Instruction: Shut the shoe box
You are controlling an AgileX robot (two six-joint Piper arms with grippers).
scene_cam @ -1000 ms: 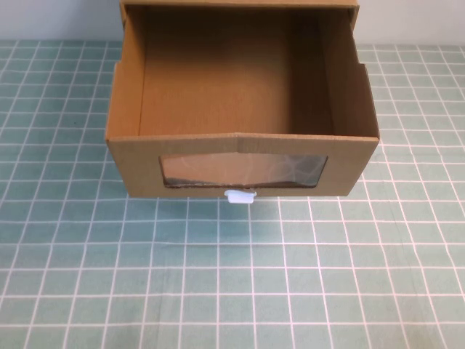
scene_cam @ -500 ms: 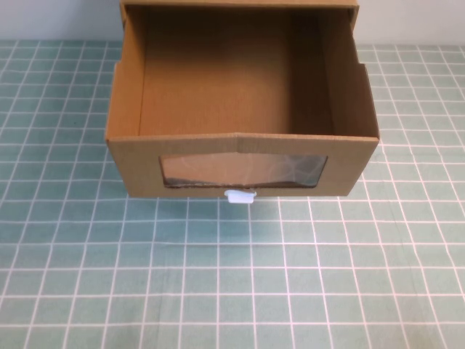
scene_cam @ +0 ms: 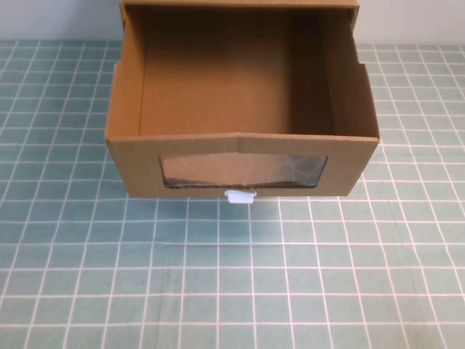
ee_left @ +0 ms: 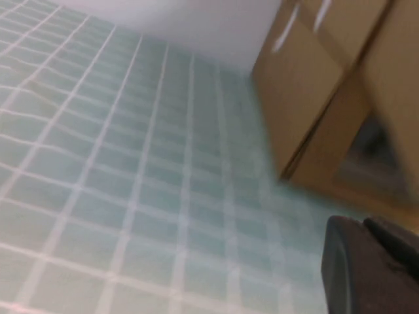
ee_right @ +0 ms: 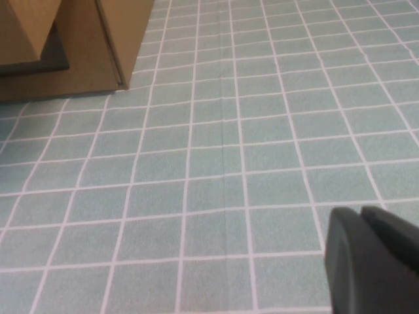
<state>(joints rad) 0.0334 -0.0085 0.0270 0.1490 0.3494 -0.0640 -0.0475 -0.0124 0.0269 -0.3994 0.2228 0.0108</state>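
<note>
1. One teal grid-patterned table mat (scene_cam: 87,276) covers the table.
2. One shoe box (scene_cam: 242,102) sits far-centre, its drawer pulled out and empty.
3. One clear window (scene_cam: 243,171).
4. One white pull tab (scene_cam: 240,196) sits below the window.
5. Left gripper (ee_left: 373,268) and right gripper (ee_right: 370,258) each hover low over the mat beside the box; whether either's fingers are spread, I cannot tell.

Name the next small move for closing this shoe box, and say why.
Probably bring one gripper, say the right gripper, to the front panel of the shoe box: the drawer stands pulled out and neither it nor the left gripper, both low beside it, touches the box.
</note>
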